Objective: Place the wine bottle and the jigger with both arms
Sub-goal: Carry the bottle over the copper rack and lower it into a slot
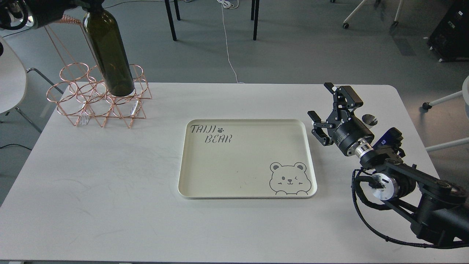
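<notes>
The wine bottle (110, 55) is dark olive-green. It hangs tilted at the far left, its base down among the upper rings of the copper wire rack (91, 106). Its neck runs up to the top edge of the view. There my left gripper (89, 4) holds it, mostly cut off by the frame. My right gripper (323, 112) is open and empty, just above the table to the right of the tray. The jigger (369, 119) is a small silver shape on the table just behind my right gripper, and the gripper partly hides it.
A cream tray (187, 165) with a bear print and "TAIJI BEAR" lies at the table's middle. Table legs, a white cable and chair bases stand on the floor beyond the far edge. A white chair (11, 80) is at the left.
</notes>
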Tool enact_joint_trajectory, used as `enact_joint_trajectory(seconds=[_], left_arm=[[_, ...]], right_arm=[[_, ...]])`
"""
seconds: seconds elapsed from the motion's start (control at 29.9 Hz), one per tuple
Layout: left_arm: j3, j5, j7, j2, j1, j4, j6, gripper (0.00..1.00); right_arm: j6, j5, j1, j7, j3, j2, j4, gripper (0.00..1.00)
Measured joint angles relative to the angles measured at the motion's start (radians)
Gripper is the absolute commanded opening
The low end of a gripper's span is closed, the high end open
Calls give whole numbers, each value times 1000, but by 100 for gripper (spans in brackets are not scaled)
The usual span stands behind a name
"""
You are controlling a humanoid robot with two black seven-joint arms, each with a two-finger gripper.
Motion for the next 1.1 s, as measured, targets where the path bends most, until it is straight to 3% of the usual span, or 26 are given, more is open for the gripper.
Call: enact_joint_trajectory(seconds=[1.1], left_arm=[[2, 3, 0, 17, 32, -24, 3, 13]], right_arm=[[0, 0, -2, 0, 0, -3, 1, 99]])
